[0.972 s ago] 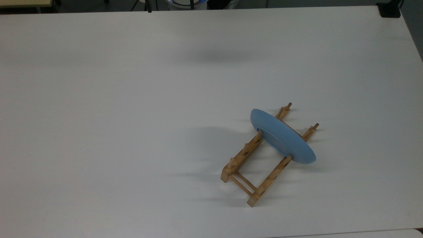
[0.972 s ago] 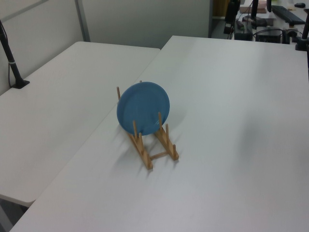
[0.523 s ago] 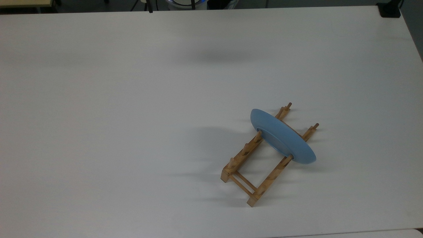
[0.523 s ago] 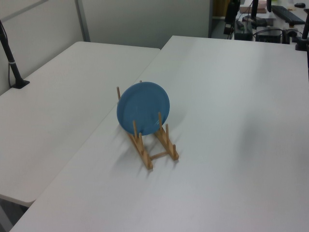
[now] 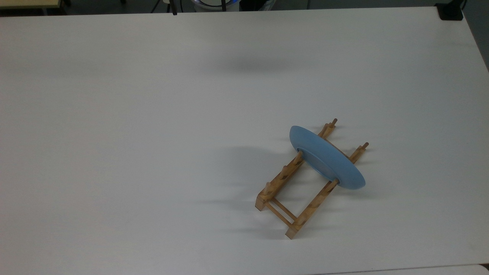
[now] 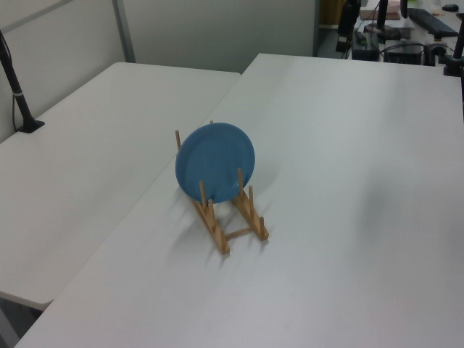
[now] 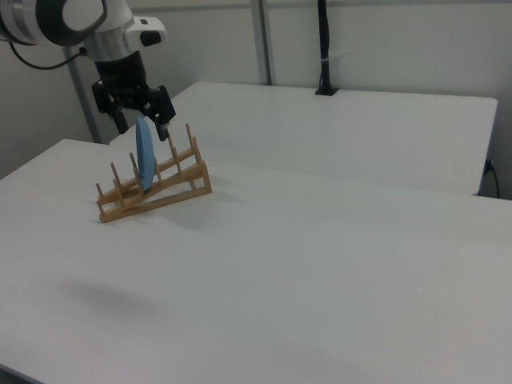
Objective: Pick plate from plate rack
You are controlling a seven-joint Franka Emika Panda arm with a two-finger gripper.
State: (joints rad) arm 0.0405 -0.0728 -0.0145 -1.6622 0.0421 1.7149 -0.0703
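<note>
Bare table [image 5: 153, 114] surrounds the plate rack [image 5: 290, 191]; only its pegs flank the plate [image 5: 324, 158].

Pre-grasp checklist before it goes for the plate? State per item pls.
1. Plate seated in the plate rack, standing on edge between pegs: ok.
2. Rack flat on the table, both rails down: ok.
3. Gripper jaws open: ok, spread apart in the right view.
4. Jaws lined up on the plate's top rim: not ok. In the right view they straddle it, but in the top view and the left view the rim stands free, so this is mere line of sight.
5. Jaws touching the plate: not ok, no contact seen.
6. Path straight up out of the slot: probably ok, nothing above the rim in the left view.
</note>
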